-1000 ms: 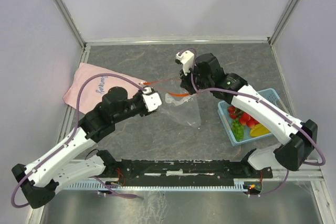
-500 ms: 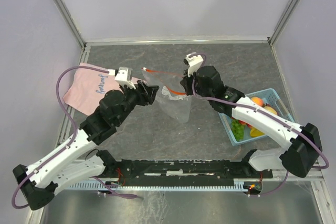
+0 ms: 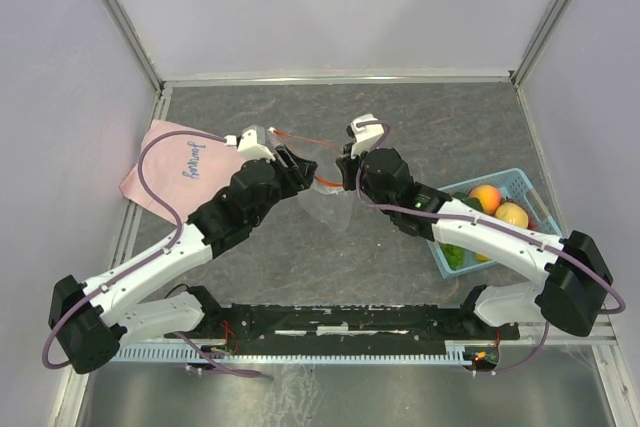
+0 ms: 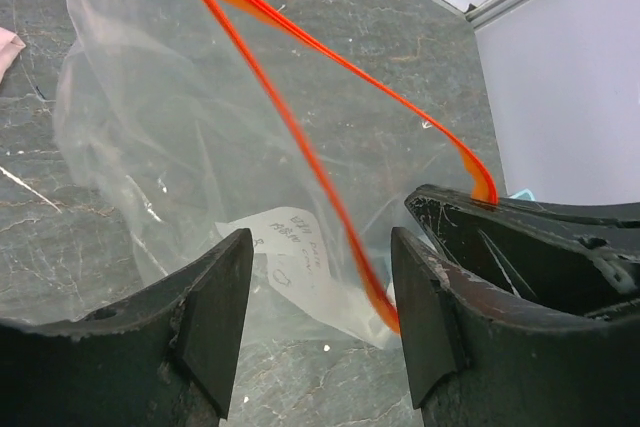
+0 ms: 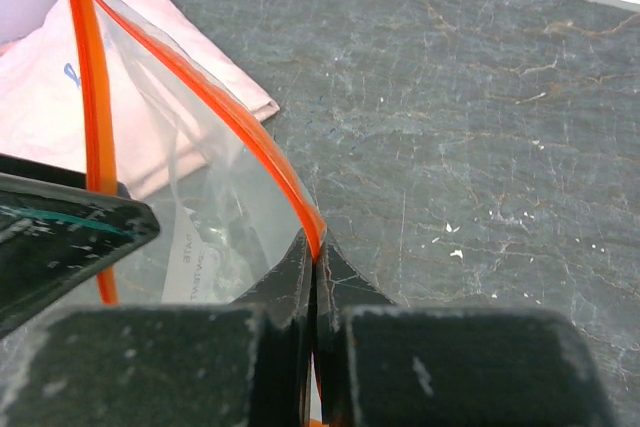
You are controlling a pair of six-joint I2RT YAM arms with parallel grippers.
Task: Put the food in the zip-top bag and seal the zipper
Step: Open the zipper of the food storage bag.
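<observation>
Handwriting on zip-top bag label is illegible.

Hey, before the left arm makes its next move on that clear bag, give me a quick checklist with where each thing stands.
1. Hold of the right gripper on the zipper: ok, shut on it.
2. Hold of the left gripper on the other strip: not ok; it is open, with the strip between its jaws.
3. Mouth of the zip-top bag parted: ok.
4. Bag interior free: ok, only its white label shows.
5. The food waiting in the blue basket: ok.
</observation>
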